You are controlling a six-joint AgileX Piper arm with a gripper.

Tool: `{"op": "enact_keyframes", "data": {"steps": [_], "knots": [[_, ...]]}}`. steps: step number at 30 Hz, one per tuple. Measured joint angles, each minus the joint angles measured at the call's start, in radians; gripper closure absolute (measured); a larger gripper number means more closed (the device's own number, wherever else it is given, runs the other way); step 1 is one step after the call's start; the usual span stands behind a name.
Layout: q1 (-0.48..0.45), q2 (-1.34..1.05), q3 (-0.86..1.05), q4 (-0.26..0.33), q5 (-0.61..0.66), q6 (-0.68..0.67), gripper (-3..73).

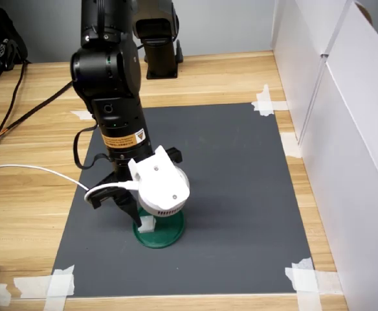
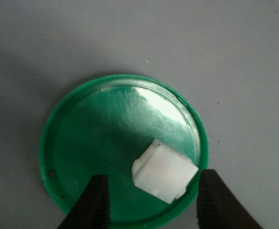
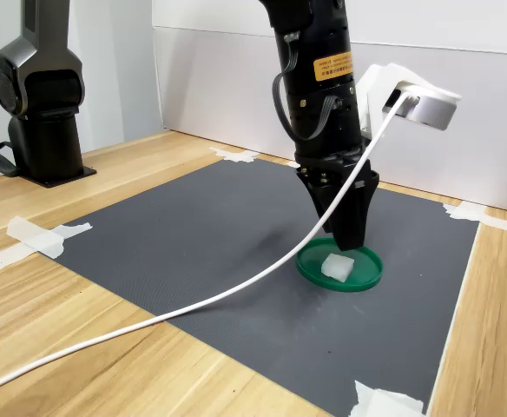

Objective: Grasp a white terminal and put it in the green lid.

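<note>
1. Tiny white plastic terminal block point(image 2: 164, 171) lies inside the flat round dark-green plastic lid point(image 2: 58, 129), near its rim.
2. Black gripper point(image 2: 151, 202) spread wide, fingers either side, holding nothing.
3. Lift straight up; don't clip the block or drag the lid.

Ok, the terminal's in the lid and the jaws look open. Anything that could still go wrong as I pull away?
The white terminal lies near the green lid's rim, not its centre. The gripper is open, with one finger close beside the block, so a sideways retreat might knock it out. The lid looks loose on the mat and could slide. Lift straight up.
</note>
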Motion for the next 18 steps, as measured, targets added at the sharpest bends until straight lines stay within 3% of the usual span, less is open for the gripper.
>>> {"op": "enact_keyframes", "data": {"steps": [7,10,13,18], "knots": [[0.0,-0.025,0.0,0.006,0.0,0.002,22.7],[0.0,-0.071,0.0,0.018,-0.018,0.002,26.1],[0.0,-0.131,0.0,0.041,-0.048,0.002,37.0],[0.0,-0.262,0.044,0.091,-0.117,0.011,62.6]]}}
